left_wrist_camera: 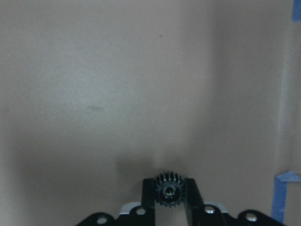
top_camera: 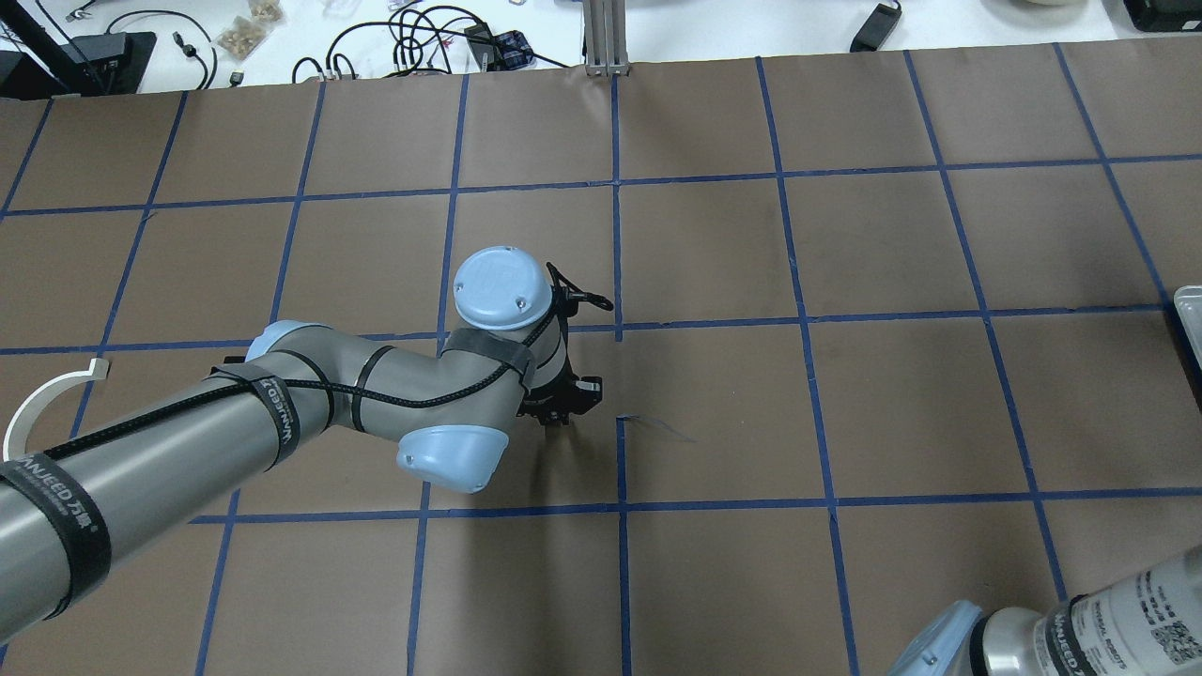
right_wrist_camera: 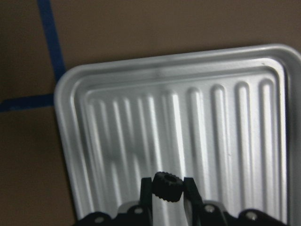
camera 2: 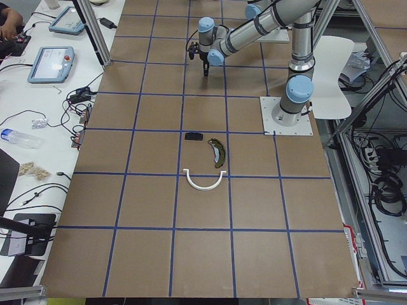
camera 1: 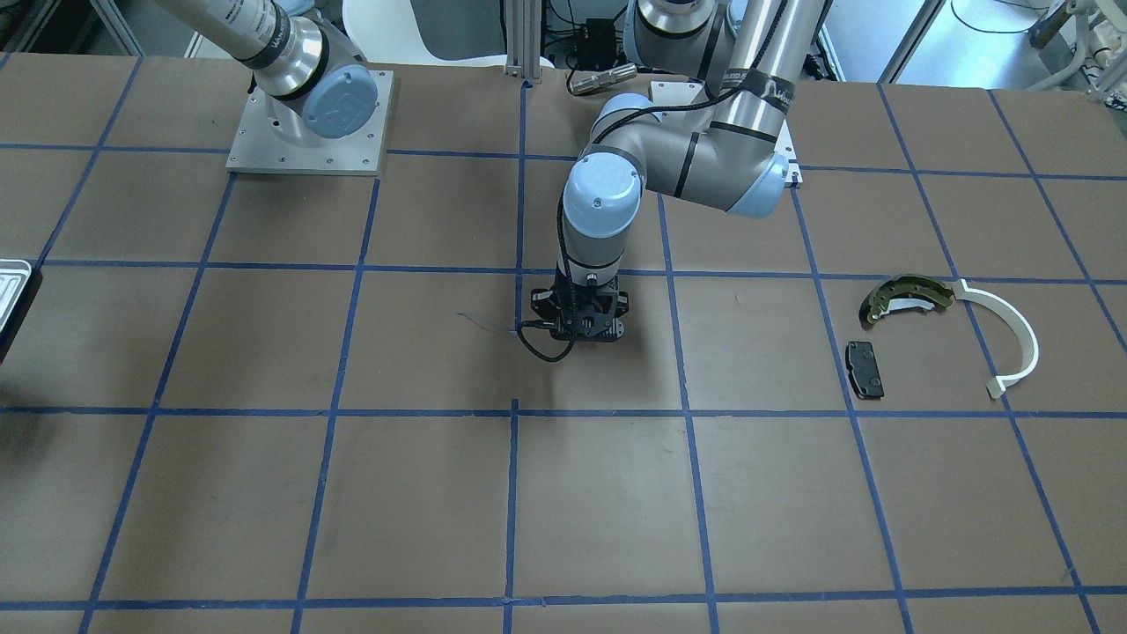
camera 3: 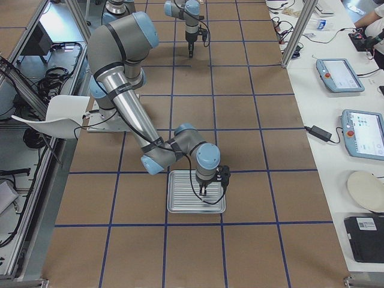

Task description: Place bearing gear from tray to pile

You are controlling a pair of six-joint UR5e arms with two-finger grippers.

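My left gripper [left_wrist_camera: 168, 184] is shut on a small black toothed bearing gear [left_wrist_camera: 168, 194] and holds it above bare brown table near the table's middle [top_camera: 562, 413]. The pile lies apart, toward the robot's left: an olive-gold brake shoe [camera 1: 907, 298], a black brake pad [camera 1: 865, 368] and a white plastic arc [camera 1: 1012, 339]. My right gripper [right_wrist_camera: 167, 181] is shut on a second small black gear [right_wrist_camera: 167, 187] just above the ribbed pale tray [right_wrist_camera: 221, 117]. The tray also shows in the exterior right view [camera 3: 180, 201].
Blue tape lines grid the brown table. The tray's edge shows at the left side of the front-facing view [camera 1: 11, 286] and at the right side of the overhead view [top_camera: 1191, 319]. The left arm's base plate [camera 2: 287, 116] stands beside the pile. Tablets and cables lie off the table's far edge.
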